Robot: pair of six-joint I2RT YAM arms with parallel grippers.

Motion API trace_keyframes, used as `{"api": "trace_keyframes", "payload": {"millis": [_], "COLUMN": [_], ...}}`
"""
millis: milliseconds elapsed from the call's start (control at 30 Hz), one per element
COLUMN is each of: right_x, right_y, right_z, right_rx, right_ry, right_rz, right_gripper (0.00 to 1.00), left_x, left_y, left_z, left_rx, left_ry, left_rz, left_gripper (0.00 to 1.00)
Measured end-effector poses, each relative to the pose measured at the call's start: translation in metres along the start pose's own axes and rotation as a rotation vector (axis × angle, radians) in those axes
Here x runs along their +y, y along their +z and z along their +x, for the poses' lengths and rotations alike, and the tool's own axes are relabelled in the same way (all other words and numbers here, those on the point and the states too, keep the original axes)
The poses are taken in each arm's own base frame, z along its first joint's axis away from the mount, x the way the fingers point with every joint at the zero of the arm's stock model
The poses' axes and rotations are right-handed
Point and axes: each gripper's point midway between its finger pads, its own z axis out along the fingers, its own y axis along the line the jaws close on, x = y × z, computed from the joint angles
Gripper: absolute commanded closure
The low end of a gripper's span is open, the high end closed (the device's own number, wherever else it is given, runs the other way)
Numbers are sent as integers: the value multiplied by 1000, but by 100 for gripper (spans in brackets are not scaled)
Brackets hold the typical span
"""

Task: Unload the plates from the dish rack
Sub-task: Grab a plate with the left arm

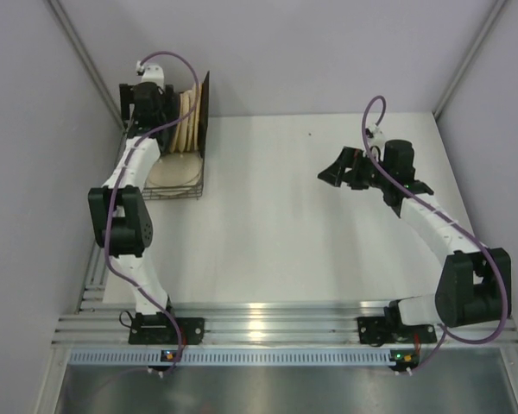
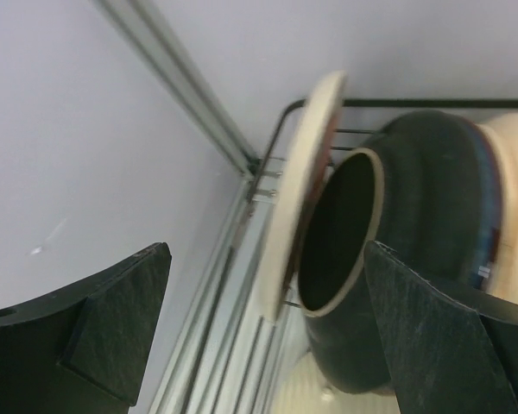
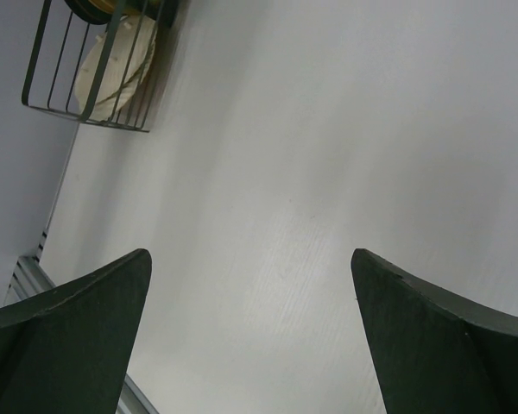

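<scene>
At the far left corner of the surface [image 1: 311, 224], the dish rack [image 1: 186, 195] is holding the plates on edge between its prongs, so each is offering a rim from above. The left arm [image 1: 125, 185] is reaching over it. The left jaws are gaping wide with nothing gripped, straddling a cream plate [image 2: 304, 172] that is standing just beside a dark teal bowl [image 2: 432, 207]; likely they are lining up to pinch that rim. A pale plate [image 1: 171, 172] is lying low at the rack's near end. Over to the right, well apart from the rack, the right arm [image 1: 432, 220] is hovering above the surface, its jaws also spread wide and empty, probably so as not to crowd the left arm's reach.
</scene>
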Motion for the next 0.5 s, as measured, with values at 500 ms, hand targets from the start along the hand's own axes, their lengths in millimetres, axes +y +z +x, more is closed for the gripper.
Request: {"api": "trace_keyframes", "payload": {"millis": [500], "right_x": [-8], "right_y": [3], "right_z": [3], "right_rx": [8], "right_ry": [-12], "right_rz": [25], "right_gripper": [0], "left_x": [-32], "left_y": [21], "left_z": [19], "left_rx": [27], "left_ry": [48], "left_rz": [-46], "left_gripper": [1]}}
